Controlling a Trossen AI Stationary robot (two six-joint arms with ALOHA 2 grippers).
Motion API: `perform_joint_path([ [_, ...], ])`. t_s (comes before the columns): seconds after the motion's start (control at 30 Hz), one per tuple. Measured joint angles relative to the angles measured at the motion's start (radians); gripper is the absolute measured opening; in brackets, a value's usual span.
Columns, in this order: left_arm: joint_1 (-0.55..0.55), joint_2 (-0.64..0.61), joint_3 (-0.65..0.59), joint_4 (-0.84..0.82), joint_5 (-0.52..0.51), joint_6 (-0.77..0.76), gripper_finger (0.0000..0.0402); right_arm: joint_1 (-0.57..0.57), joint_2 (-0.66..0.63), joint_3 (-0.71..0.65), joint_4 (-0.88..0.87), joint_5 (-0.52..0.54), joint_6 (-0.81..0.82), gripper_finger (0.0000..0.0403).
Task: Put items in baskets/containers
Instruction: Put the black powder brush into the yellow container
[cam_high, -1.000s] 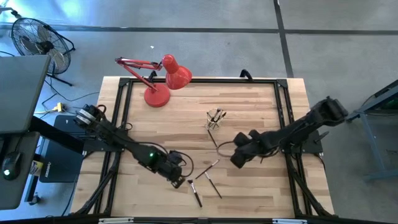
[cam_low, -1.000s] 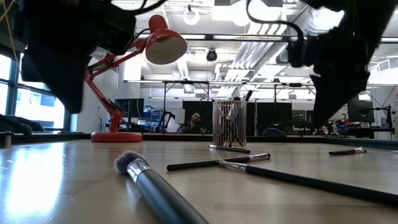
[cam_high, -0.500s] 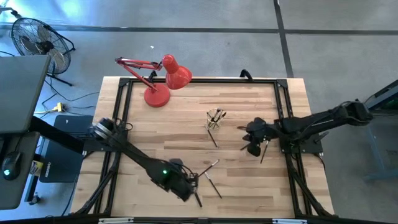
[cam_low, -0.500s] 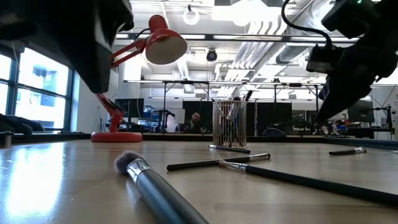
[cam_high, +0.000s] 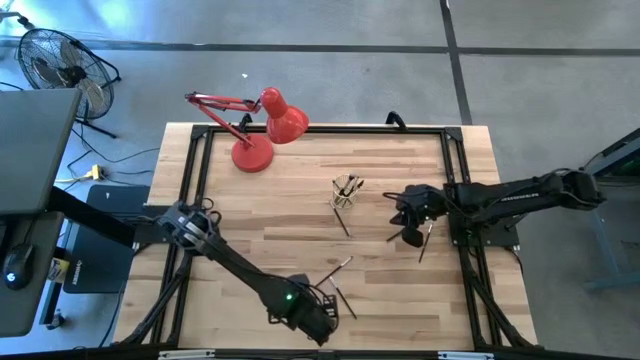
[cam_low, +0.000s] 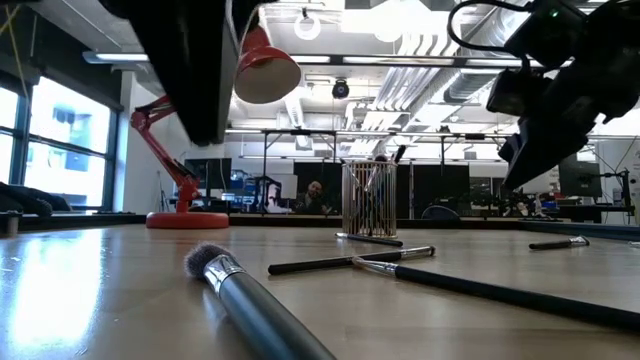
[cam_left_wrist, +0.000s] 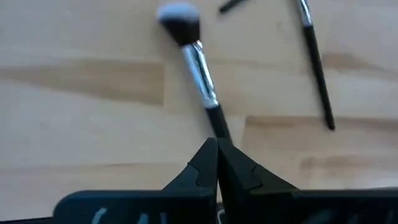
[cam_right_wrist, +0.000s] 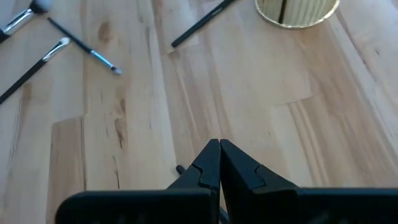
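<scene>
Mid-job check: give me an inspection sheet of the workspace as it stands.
Surface: wooden table, black frame round it.
Job's things: clear cup holding brushes; loose brushes lying near the table's front edge, one thick brush closest.
Clutter: red desk lamp at the back left.
Grippers: left gripper shut, over the thick brush's handle; right gripper shut, above a loose brush.
Cables: cables on the floor, left.
Surroundings: fan, concrete floor.
</scene>
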Motion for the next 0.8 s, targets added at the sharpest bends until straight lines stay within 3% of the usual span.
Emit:
perform_joint_path([
  [0.33,0.040,0.043,-0.003,0.004,0.051,-0.029,0.0008,0.000,0.000,0.000,-0.007,-0.001,-0.021,0.0000],
  [0.73,0.055,0.046,-0.003,-0.020,0.054,-0.042,0.0109,0.000,0.000,0.000,-0.007,-0.005,-0.036,0.0000],
  [0.8,0.066,0.063,-0.002,-0.016,0.094,-0.056,0.0117,0.000,0.000,0.000,-0.007,-0.006,-0.036,0.0000],
])
